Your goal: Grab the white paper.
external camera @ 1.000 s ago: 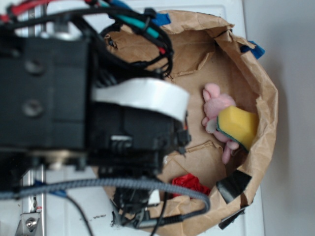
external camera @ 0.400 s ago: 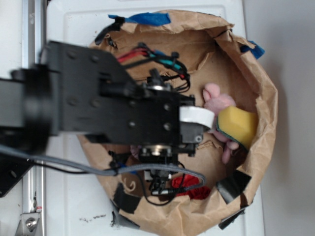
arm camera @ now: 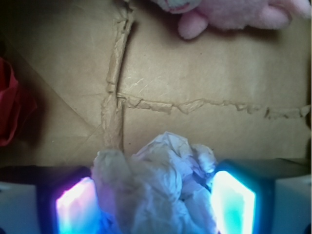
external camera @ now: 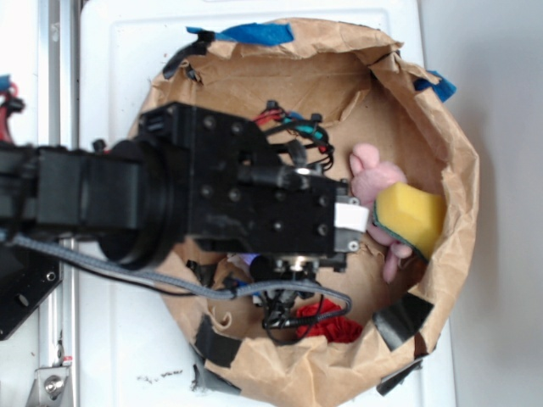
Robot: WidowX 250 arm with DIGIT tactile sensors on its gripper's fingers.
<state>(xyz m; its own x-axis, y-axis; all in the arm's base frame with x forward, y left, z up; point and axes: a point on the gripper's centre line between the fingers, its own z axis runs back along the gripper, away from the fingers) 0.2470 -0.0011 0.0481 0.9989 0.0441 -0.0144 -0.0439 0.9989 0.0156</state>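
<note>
In the wrist view the white paper (arm camera: 156,187), an off-white crumpled wad, lies on the brown bag floor between my two glowing pads. My gripper (arm camera: 155,207) is open around it, with the left pad (arm camera: 78,209) against the wad and the right pad (arm camera: 231,202) close beside it. In the exterior view my arm (external camera: 237,199) reaches down into the paper bag (external camera: 339,42) and hides both the wad and the fingers.
A shiny red wad (external camera: 335,322) lies near the bag's lower wall, at the left edge of the wrist view (arm camera: 12,105). A pink plush (external camera: 377,182) and a yellow sponge (external camera: 411,216) sit at the right. The bag's walls ring everything.
The arm has dropped lower into the bag and looks smaller in the exterior view. Its head is still moving over the bag's middle, left of the plush.
</note>
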